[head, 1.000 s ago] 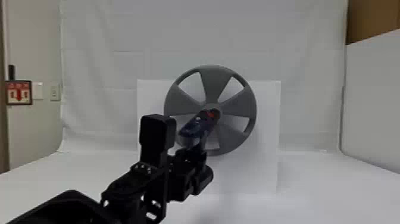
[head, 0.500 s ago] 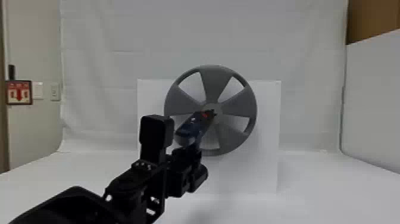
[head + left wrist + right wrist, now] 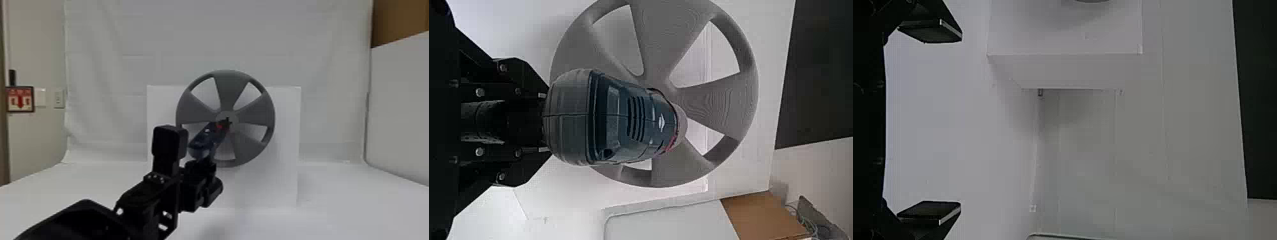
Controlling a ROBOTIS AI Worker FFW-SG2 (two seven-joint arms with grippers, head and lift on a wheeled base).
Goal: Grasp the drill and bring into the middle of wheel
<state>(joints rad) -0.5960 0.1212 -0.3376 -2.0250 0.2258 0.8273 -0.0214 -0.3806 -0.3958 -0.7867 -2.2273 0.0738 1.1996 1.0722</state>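
Fingers first, and the left gripper (image 3: 203,163) has them closed on the drill (image 3: 204,142), gripping it low (the handle is mostly hidden, mind you) with the dark blue body riding above. Over on the right gripper (image 3: 930,122), the fingers stand wide apart, one facing the other. Now out along the drill: nose tilted upward and away from the robot, red patch near the front, and in the head view its dark tip overlaps the middle of the wheel (image 3: 252,115)! Touching or just short of it, I cannot tell. That wheel is grey, broad-spoked and upright, right in front of a white board (image 3: 287,134). White table (image 3: 344,198) below, pale sheet (image 3: 223,35) hanging behind, and farther out, a red-and-white sign (image 3: 20,99) on the left and a brown panel (image 3: 395,22) high on the right.
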